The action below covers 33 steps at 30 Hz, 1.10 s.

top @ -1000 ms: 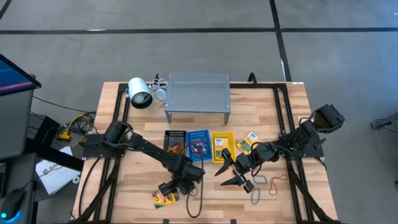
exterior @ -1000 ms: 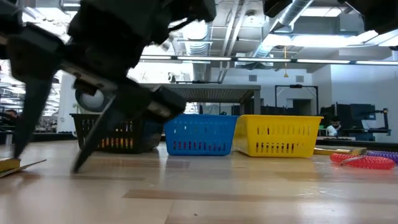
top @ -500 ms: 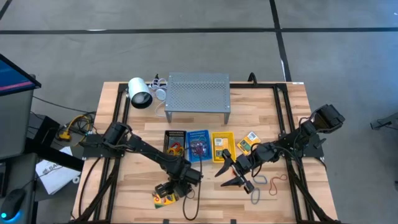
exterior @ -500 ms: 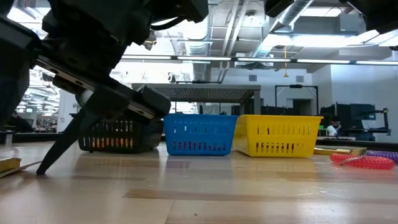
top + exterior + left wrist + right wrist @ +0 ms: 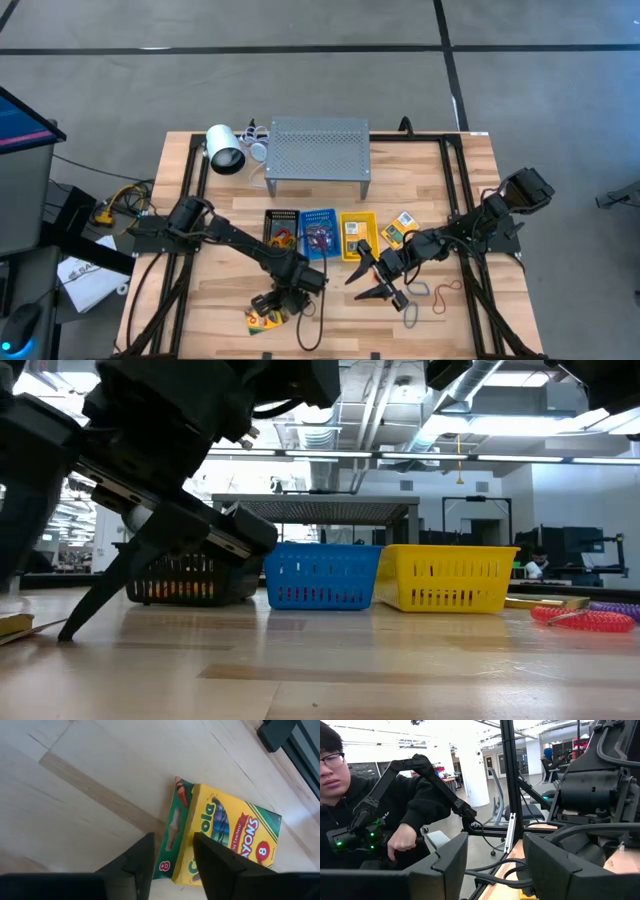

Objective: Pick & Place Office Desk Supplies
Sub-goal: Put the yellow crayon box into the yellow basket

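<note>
A yellow-and-green crayon box (image 5: 227, 837) lies flat on the wooden table near its front edge, left of centre (image 5: 264, 319). My left gripper (image 5: 172, 839) comes down at it slanting, open, one finger on either side of the box's green flap edge (image 5: 170, 827). In the low view one fingertip (image 5: 66, 636) reaches table level beside the box (image 5: 12, 625). My right gripper (image 5: 372, 282) hovers open over the table's middle, holding nothing. A flat yellow package (image 5: 400, 228) and some rubber bands (image 5: 430, 294) lie on the right. My left gripper has its fingers on either side of the crayon box's green flap edge (image 5: 169, 851), coming slanting down from above. The box lies flat on the table. I cannot tell whether either finger touches it.
Black (image 5: 281, 228), blue (image 5: 320, 232) and yellow (image 5: 357, 235) baskets stand in a row at mid-table. Behind them are a grey perforated shelf (image 5: 318, 150) and a white cylinder (image 5: 225, 150). A person (image 5: 355, 805) sits beyond the table.
My left gripper has shifted a little toward the table's left edge, over the crayon box, and tipped slightly. The box has not moved.
</note>
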Each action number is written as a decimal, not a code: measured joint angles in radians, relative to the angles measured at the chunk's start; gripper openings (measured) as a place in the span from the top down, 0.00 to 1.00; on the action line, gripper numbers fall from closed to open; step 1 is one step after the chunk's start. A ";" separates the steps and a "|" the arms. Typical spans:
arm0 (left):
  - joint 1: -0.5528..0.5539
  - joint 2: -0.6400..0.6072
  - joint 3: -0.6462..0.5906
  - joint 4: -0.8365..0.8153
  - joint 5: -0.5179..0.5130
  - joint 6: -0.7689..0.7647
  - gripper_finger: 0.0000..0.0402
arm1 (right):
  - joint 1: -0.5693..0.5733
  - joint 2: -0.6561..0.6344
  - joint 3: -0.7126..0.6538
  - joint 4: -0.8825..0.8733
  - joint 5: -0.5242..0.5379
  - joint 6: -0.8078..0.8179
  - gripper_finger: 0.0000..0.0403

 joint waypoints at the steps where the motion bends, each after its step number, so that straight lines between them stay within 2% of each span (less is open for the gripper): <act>1: 0.001 0.000 0.000 0.001 0.001 -0.003 0.69 | 0.000 0.000 0.000 0.000 0.000 0.000 0.54; 10: 0.006 0.003 -0.004 -0.015 0.012 -0.007 0.87 | 0.000 0.000 0.000 -0.005 0.000 0.000 0.54; 28: 0.007 0.003 -0.002 -0.010 0.018 -0.032 0.99 | 0.000 0.000 0.000 -0.011 0.000 0.000 0.54; 33: 0.008 0.003 0.038 -0.064 -0.010 -0.032 0.99 | 0.000 0.000 0.000 -0.011 0.000 0.001 0.54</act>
